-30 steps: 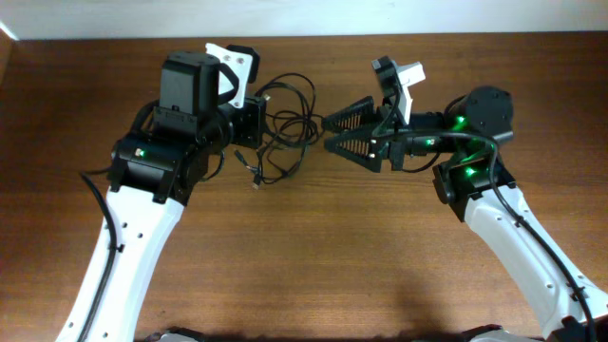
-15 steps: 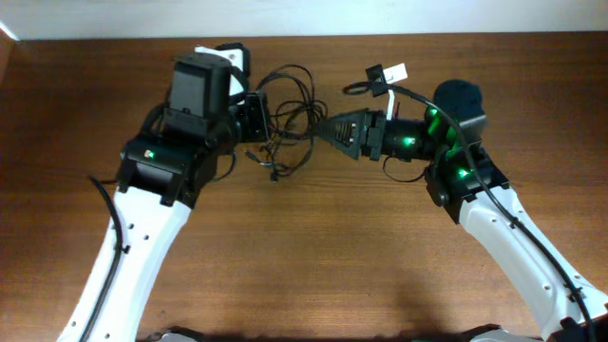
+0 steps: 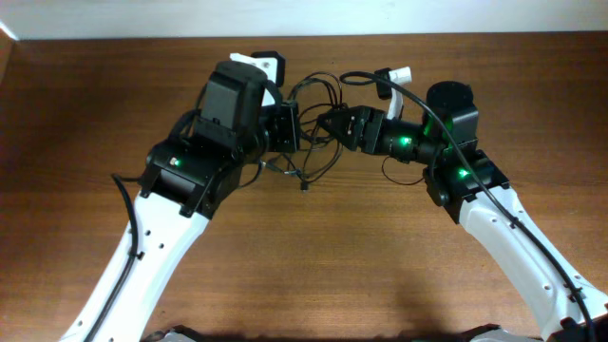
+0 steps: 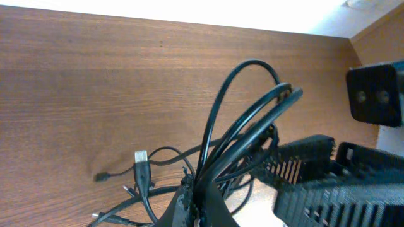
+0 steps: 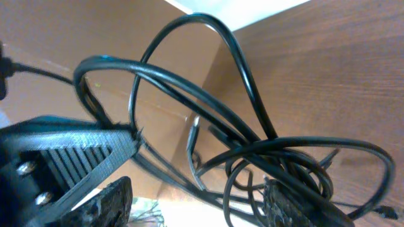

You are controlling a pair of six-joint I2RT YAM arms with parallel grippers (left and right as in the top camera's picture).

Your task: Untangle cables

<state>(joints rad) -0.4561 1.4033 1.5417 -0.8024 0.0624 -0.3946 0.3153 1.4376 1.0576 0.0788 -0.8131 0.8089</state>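
Observation:
The cables (image 3: 312,122) form a black tangle of loops at the back middle of the table. My left gripper (image 3: 288,128) is shut on a bunch of the strands; in the left wrist view the loops (image 4: 247,107) rise from between its closed fingertips (image 4: 201,203), and a loose USB plug (image 4: 142,157) hangs below left. My right gripper (image 3: 332,123) is open and faces the left one. In the right wrist view its two fingers (image 5: 115,200) stand wide apart, with several cable loops (image 5: 252,148) passing between them. Its own midpoint (image 5: 199,205) lies among the strands.
The white back wall (image 3: 304,17) runs along the table's far edge just behind the tangle. A white-tagged cord (image 3: 394,74) arches over the right arm's wrist. Both arms' bodies (image 3: 190,171) crowd the back middle. Bare wood table (image 3: 313,256) lies in front.
The left arm has shifted right, carrying the tangle with it. The right gripper has rolled over and moved lower, so its jaws now straddle the loops.

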